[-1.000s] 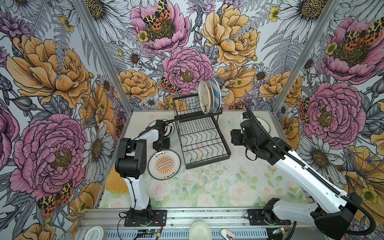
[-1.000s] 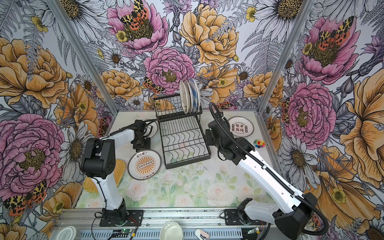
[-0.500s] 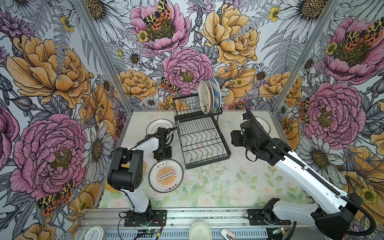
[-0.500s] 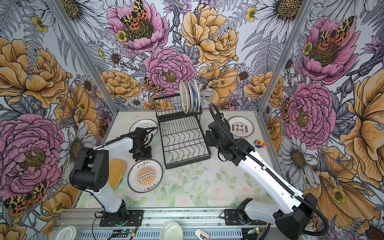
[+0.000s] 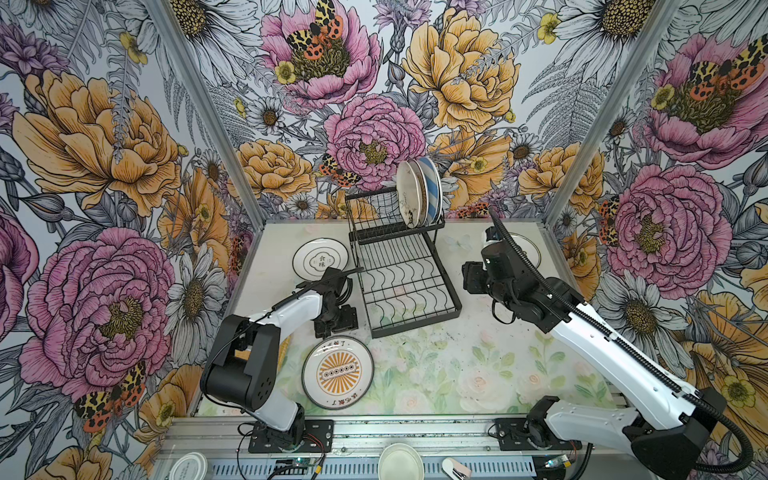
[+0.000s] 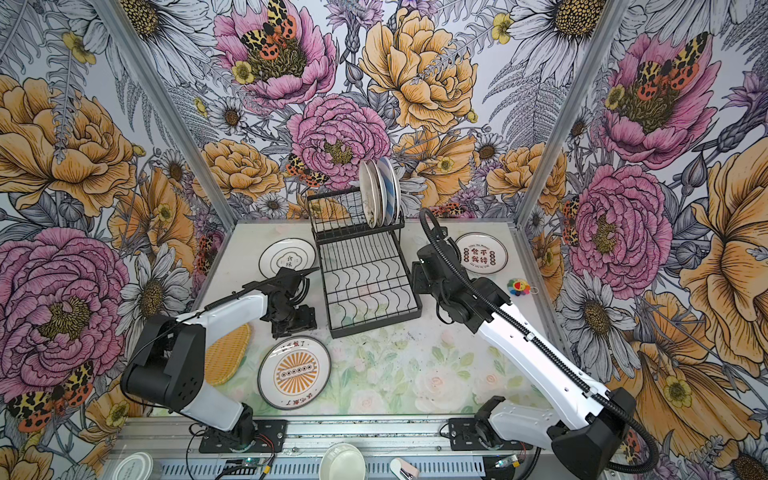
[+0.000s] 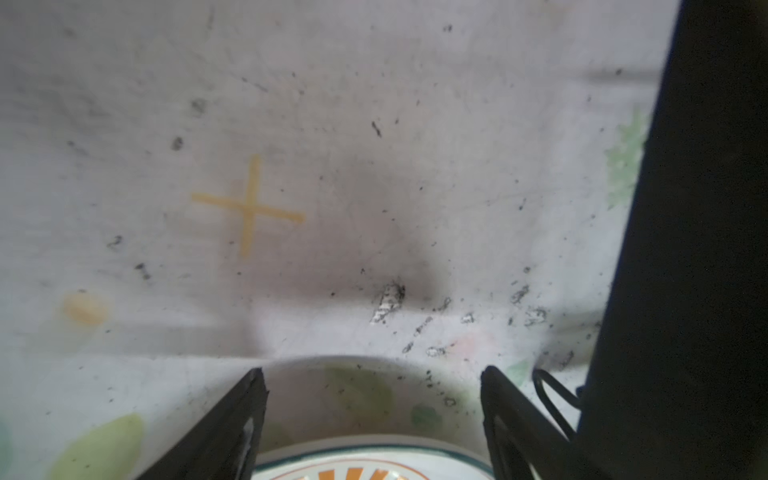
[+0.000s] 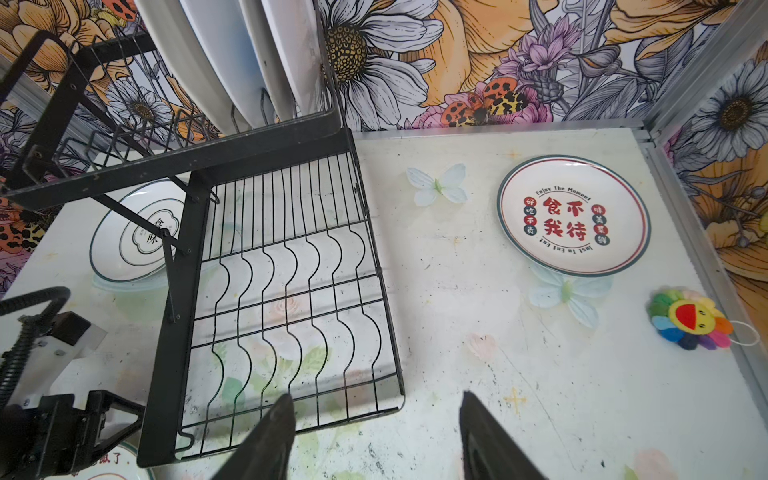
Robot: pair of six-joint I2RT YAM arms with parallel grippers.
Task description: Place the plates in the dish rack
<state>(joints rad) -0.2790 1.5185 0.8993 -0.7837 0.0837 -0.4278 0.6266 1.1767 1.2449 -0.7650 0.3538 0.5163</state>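
**Four plates racked, three flat on the table, both grippers empty**

In both top views the black wire dish rack (image 5: 403, 282) stands at the back middle of the table (image 5: 478, 374), a smooth sheet printed with pale flowers. Four round plates (image 5: 417, 193) stand on edge at the right end of its raised upper tier, one striped blue and white. An orange sunburst plate (image 5: 337, 372) lies flat near the rack's front left corner, with the left gripper (image 5: 334, 324) just behind it. A white plate with black characters (image 5: 321, 259) lies left of the rack. In a top view a yellow woven tray (image 6: 228, 353) shows partly under the left arm, and a red-lettered plate (image 6: 481, 253) lies right of the rack, behind the right gripper (image 6: 417, 276).

In the left wrist view the left gripper (image 7: 372, 374) has its flat black fingers spread wide with nothing between them. The sunburst plate's glossy, teal-lined rim curves beneath them. The table is scuffed and speckled, with a yellow cross (image 7: 249, 205).

In the right wrist view the right gripper (image 8: 377, 397) is spread and empty over the scratched table, by the rack's wavy lower wires. A fuzzy rainbow flower (image 8: 692, 318) lies near the red-lettered plate.
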